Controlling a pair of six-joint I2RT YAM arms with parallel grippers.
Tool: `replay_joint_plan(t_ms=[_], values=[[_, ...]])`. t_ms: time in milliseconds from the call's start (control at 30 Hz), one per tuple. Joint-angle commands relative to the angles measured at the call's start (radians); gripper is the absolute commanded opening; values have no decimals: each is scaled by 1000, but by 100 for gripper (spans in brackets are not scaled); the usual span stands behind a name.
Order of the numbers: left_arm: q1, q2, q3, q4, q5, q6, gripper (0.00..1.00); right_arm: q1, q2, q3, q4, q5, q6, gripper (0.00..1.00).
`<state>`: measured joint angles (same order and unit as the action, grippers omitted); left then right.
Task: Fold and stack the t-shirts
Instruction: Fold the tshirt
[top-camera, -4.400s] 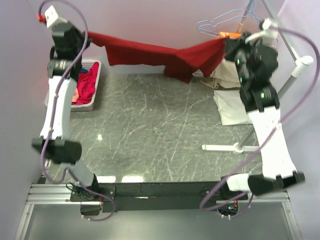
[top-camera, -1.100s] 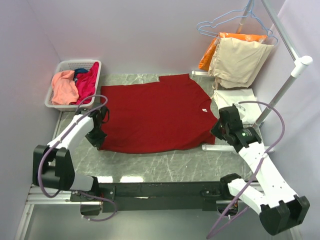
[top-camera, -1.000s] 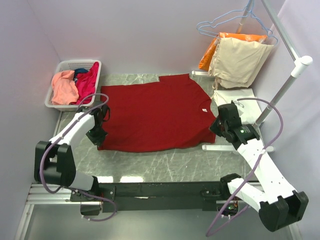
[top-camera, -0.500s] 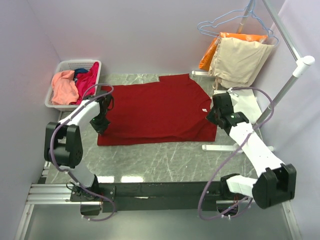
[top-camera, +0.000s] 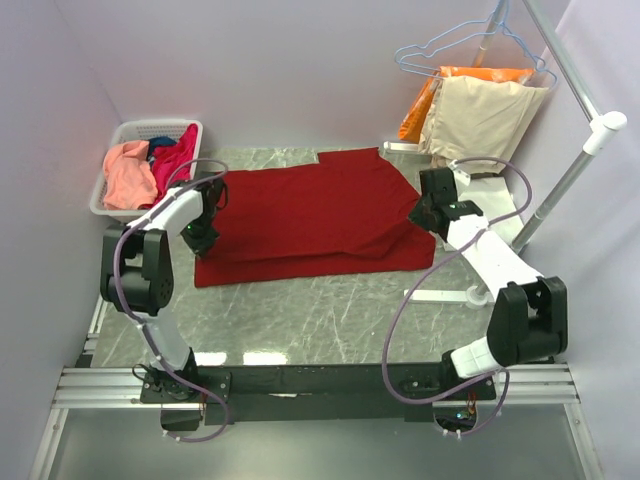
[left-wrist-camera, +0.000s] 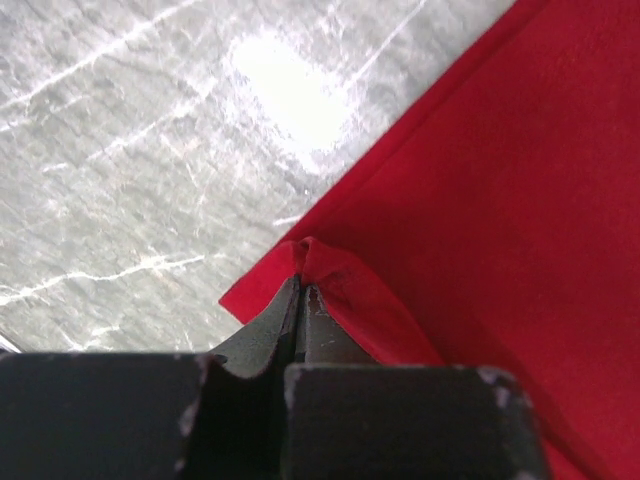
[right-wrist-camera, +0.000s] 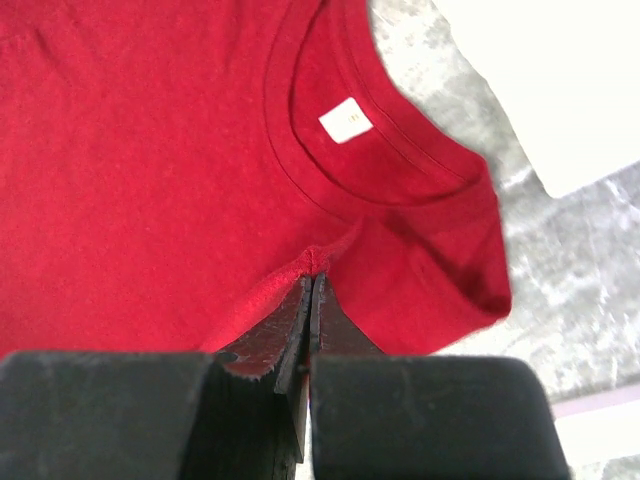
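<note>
The dark red t-shirt (top-camera: 305, 215) lies spread on the marble table, its near long edge lifted and carried toward the back. My left gripper (top-camera: 200, 237) is shut on the shirt's left hem edge (left-wrist-camera: 330, 275). My right gripper (top-camera: 420, 218) is shut on the shirt's edge by the collar (right-wrist-camera: 330, 180), which bears a white label (right-wrist-camera: 345, 121). A folded cream-white t-shirt (top-camera: 480, 195) lies at the right under the right arm. Salmon-pink (top-camera: 125, 172), magenta (top-camera: 175, 160) and blue shirts sit in the basket (top-camera: 150, 128).
Beige (top-camera: 480, 120) and orange (top-camera: 430, 100) garments hang on wire hangers at the back right. A white rack pole (top-camera: 570, 175) slants up at the right, its foot (top-camera: 440, 296) on the table. Purple walls close in on three sides.
Both grippers have moved from the near edge toward the back, carrying the dark red shirt's near edge over the rest. Earlier they held the shirt stretched in the air.
</note>
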<state>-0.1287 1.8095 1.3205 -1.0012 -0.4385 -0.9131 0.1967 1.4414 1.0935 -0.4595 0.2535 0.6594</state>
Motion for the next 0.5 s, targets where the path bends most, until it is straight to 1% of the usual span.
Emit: replay_joint_plan(t_ms=[0,333,400,433,467], values=[[15,25,54,6,-48,20,1,-13,54,77,58,-16,-20,0],[17,123,132,44,-22,69,1,-11,178,166,45,-59,-20,0],[17,142,175,46,-38,80,7,-11,206,189,58,-82,-30,0],[17,158,190,49,-46,83,12,-11,218,200,59,-83,-30,8],[18,168,207,52,-54,91,21,-11,240,206,85,-98,-38,13]])
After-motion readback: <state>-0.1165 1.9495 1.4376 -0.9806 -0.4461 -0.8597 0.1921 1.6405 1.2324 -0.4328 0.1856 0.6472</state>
